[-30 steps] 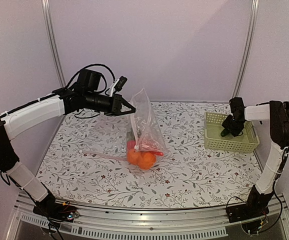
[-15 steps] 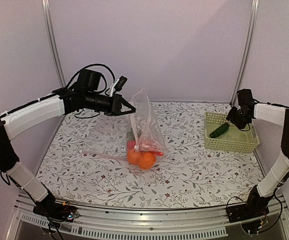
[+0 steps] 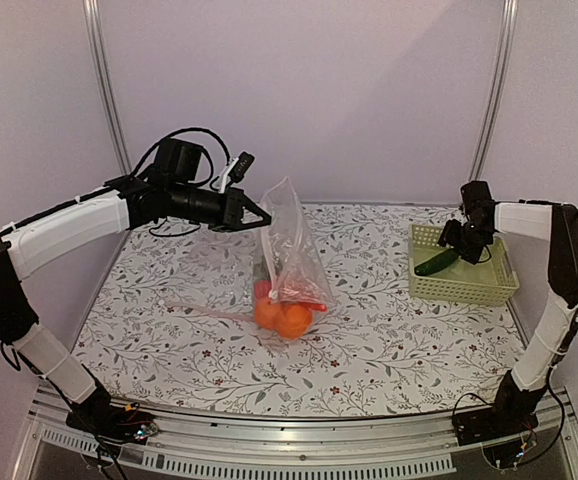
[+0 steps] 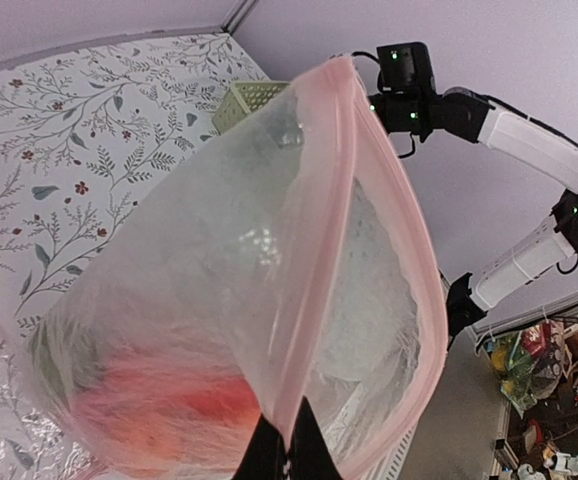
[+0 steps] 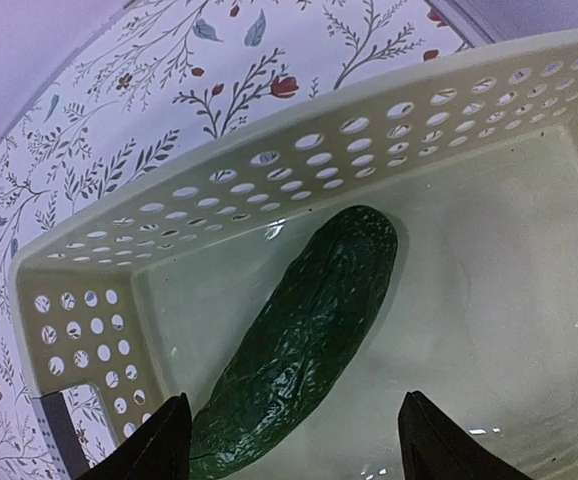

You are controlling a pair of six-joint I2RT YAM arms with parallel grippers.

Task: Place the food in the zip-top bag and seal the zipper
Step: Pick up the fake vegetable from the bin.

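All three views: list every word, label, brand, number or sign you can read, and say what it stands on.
No readable text anywhere.
zip-top bag: clear plastic, no print.
basket and cucumber: no label.
tablecloth: floral pattern only.
clutter past the table in the left wrist view: too blurred to read.

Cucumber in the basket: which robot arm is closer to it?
Right. The right gripper hangs open just above the cucumber in the basket; the left gripper is far off to the left, pinching the zip-top bag at its rim.
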